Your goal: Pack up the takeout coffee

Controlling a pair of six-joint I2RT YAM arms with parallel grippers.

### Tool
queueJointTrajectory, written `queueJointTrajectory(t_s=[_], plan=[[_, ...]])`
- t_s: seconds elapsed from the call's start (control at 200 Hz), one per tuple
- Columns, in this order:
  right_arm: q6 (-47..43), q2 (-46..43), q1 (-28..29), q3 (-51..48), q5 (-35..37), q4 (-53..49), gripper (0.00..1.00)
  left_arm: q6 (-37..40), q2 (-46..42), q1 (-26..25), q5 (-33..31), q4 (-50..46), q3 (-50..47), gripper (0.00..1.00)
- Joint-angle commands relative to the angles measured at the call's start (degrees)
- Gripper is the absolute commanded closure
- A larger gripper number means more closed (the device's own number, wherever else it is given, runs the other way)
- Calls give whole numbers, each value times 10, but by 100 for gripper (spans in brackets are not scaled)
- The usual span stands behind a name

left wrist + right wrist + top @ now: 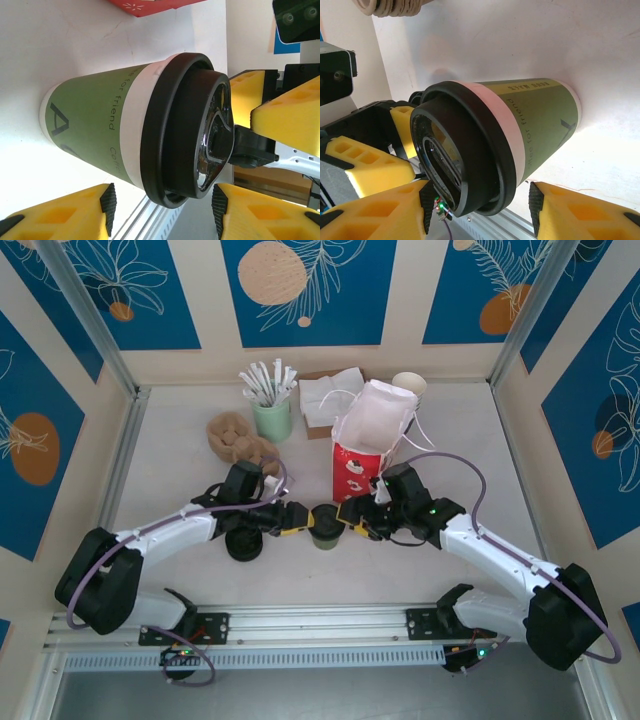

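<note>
The takeout coffee (325, 527) stands upright on the white table between my two grippers, an olive-green paper cup with a black lid. In the left wrist view the cup (100, 130) sits between the yellow fingers of my left gripper (163, 207). Those jaws are open, with a gap on both sides. From the right, my right gripper (481, 206) straddles the lid end of the cup (535, 120), also open, its pads close to the cup but apart from it. From above, the left gripper (303, 520) and right gripper (350, 520) face each other across the cup. The red-and-white bag (372, 435) stands open just behind.
A low stack of black lids (243, 543) sits under the left arm. Along the back are a mint cup of white sticks (272, 415), a brown pile (238, 437), napkins (330, 400) and stacked cups (408, 385). Metal rails run along the near edge.
</note>
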Motion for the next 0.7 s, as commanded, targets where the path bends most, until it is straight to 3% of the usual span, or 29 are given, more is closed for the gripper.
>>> queueJointTrajectory(t_s=[0.0,0.355,0.695], plan=[[-1,0,6,10,13,-6,45,39,-16,7,-11,-34,24,43],[-2,0,13,13,22,-11,46,143,16,-5,-46,-120,86,41],[0,-5,21,11,27,-15,42,170,54,-13,-75,-138,112,42]])
